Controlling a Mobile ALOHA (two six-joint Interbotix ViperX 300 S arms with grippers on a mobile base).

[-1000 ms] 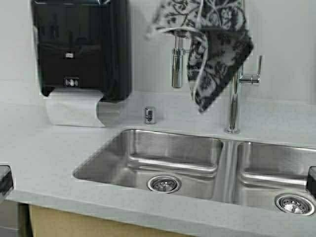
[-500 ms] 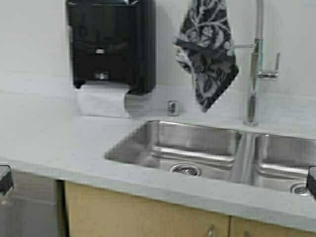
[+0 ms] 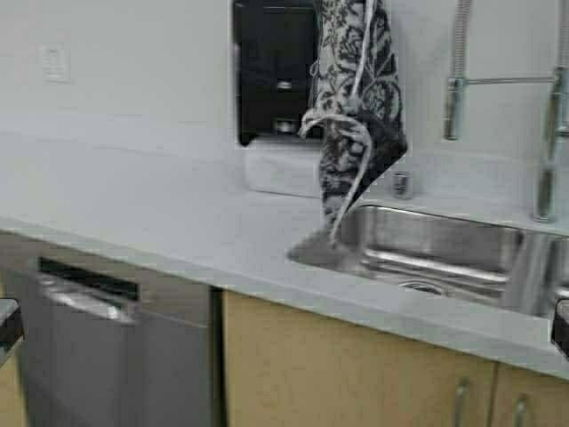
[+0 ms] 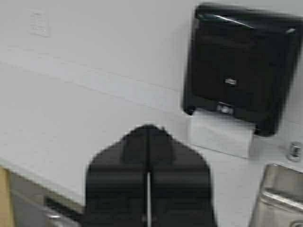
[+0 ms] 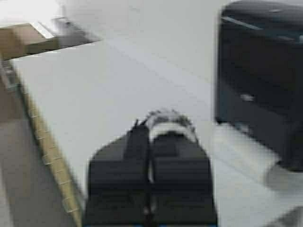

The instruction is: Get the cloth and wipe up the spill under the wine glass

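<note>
The cloth (image 3: pixel 356 107), dark grey with a white leaf print, hangs down from the top edge of the high view in front of the counter and the sink's left end. In the right wrist view my right gripper (image 5: pixel 150 125) is shut on a fold of the cloth (image 5: pixel 170 122) that bulges past its tips. My left gripper (image 4: pixel 147 130) is shut with nothing between its fingers, held above the pale counter (image 4: pixel 57 118). Neither gripper's tips show in the high view. The wine glass and the spill are out of view.
A black paper towel dispenser (image 3: pixel 276 71) hangs on the wall behind the cloth. A steel sink (image 3: pixel 444 249) and tall faucet (image 3: pixel 551 133) lie to the right. The grey counter (image 3: pixel 133 213) stretches left above a dishwasher (image 3: pixel 107 338) and wooden cabinet doors (image 3: pixel 356 374).
The robot has moved left: dispenser, sink and faucet have slid right in the high view and a dishwasher has come into sight. The cloth stays in the right gripper, swinging.
</note>
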